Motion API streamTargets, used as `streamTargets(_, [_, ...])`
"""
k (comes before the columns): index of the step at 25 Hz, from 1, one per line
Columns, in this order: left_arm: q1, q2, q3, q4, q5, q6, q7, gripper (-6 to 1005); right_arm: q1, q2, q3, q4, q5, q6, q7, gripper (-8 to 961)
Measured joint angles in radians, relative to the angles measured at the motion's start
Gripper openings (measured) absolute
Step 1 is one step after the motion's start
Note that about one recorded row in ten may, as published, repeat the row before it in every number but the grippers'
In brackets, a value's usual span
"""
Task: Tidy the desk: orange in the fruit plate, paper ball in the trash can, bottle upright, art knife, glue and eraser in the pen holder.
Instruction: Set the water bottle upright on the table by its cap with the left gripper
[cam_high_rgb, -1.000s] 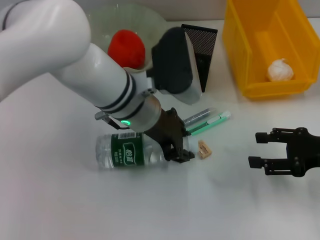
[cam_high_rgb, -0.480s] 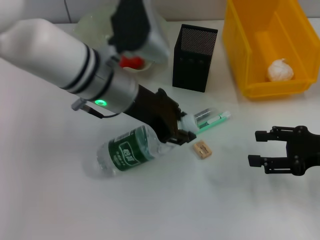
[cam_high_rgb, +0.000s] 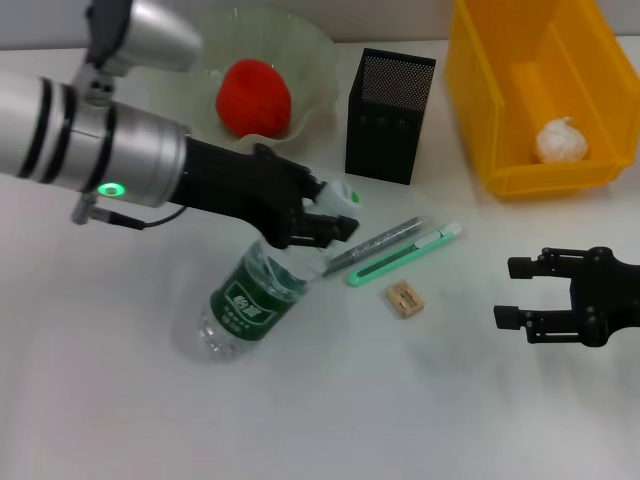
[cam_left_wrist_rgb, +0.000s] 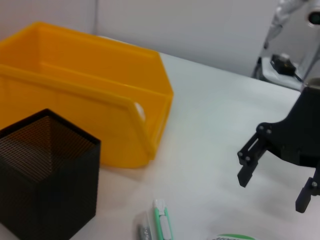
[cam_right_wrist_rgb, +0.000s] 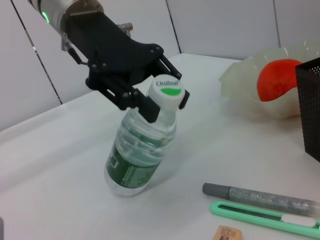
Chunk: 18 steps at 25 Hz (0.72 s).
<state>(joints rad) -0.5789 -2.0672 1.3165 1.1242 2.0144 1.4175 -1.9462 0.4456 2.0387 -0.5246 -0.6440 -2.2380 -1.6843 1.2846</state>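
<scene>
The left pincer (cam_high_rgb: 318, 215) pinches the bottle (cam_high_rgb: 255, 297) by its neck; the bottle leans, not upright yet. The orange (cam_high_rgb: 254, 96) sits in the fruit plate (cam_high_rgb: 318, 60) and the paper ball (cam_high_rgb: 560, 141) in the trash can (cam_high_rgb: 470, 90). Just past the pincer lie the art knife (cam_high_rgb: 405, 254), glue (cam_high_rgb: 375, 244) and eraser (cam_high_rgb: 405, 299), not in the pen holder (cam_high_rgb: 389, 116). The right pincer (cam_high_rgb: 520, 293) waits, spread wide.

Left hand (cam_high_rgb: 318, 212) clamped at centre; right hand (cam_high_rgb: 520, 293) parked, fingers spread.

Bright, even light from overhead washes the white counter (cam_high_rgb: 120, 420) nearly featureless, leaving only faint, soft shadows beneath the tilted bottle (cam_high_rgb: 255, 295) and the pen holder (cam_high_rgb: 388, 115). The right wrist view is crisp; the left wrist view looks softer.
</scene>
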Motion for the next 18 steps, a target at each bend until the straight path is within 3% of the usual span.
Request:
streamTargets(9, [0.073,0.003,-0.169,-0.011,-0.086,0.066,0.078,444,0.012,0.000,-0.006,0.002,0.000,0.000,-0.001,759])
streamTargets(18, [0.109,0.002,-0.256,-0.042,-0.102,0.074,0.137,444,0.016,0.000,-0.008,0.000,0.000,-0.001,0.000,759])
